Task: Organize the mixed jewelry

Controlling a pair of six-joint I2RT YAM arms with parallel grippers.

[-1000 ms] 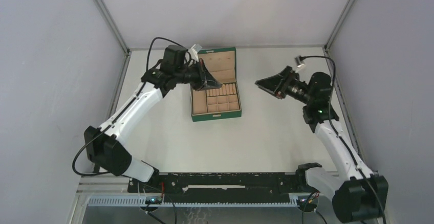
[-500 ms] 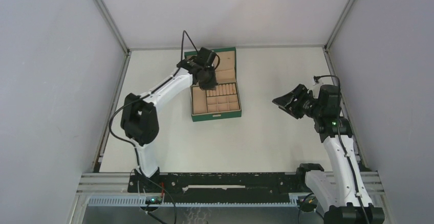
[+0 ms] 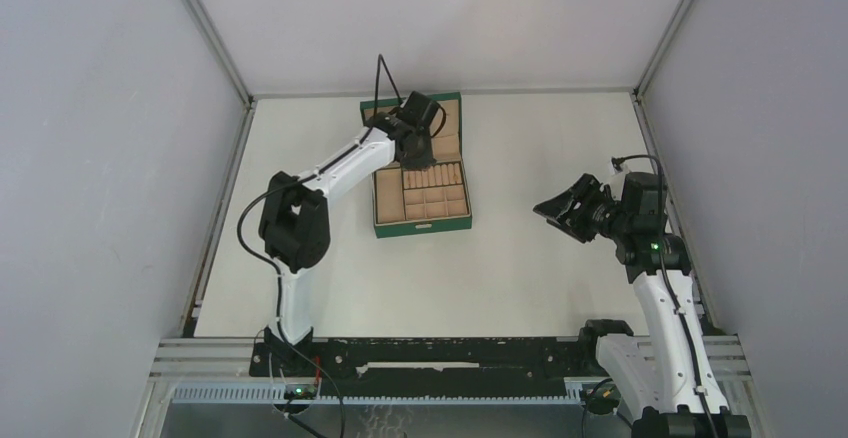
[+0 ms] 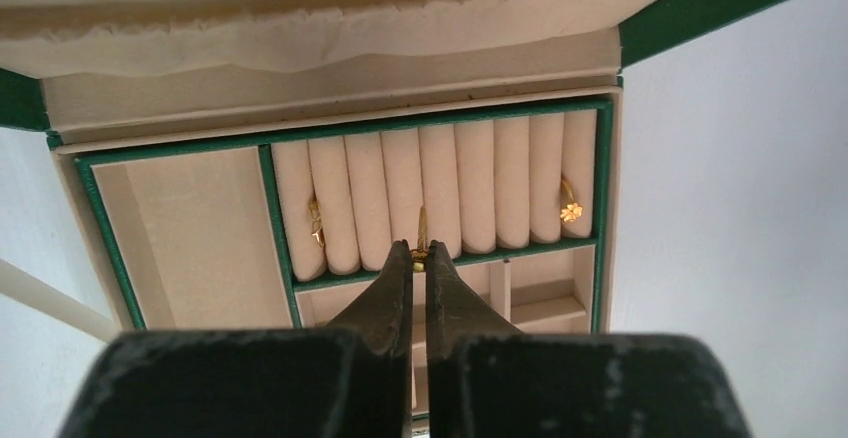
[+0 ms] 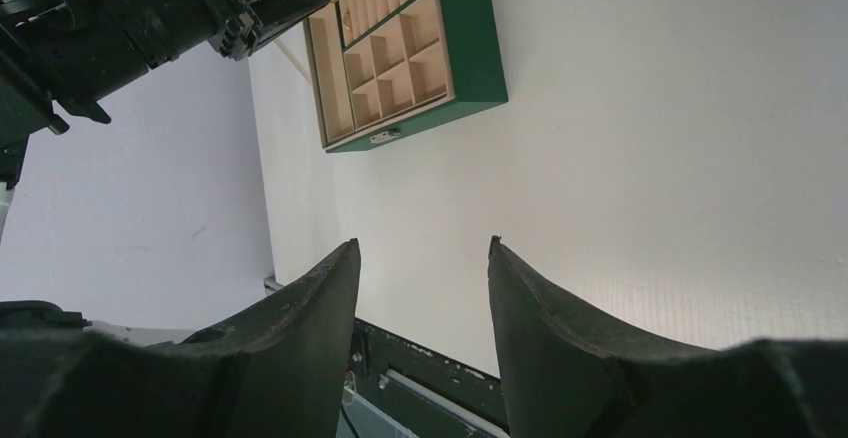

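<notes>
Three small gold pieces, one green box, two arms.

The dark green hinged box has a smooth, faintly sheeny skin. Its cream padded ring rolls look like soft matt cloth, and the lid lining is rumpled. The thin gold-coloured ring between the left gripper's matt black plastic fingers gleams like polished metal. The white table is matt.
</notes>
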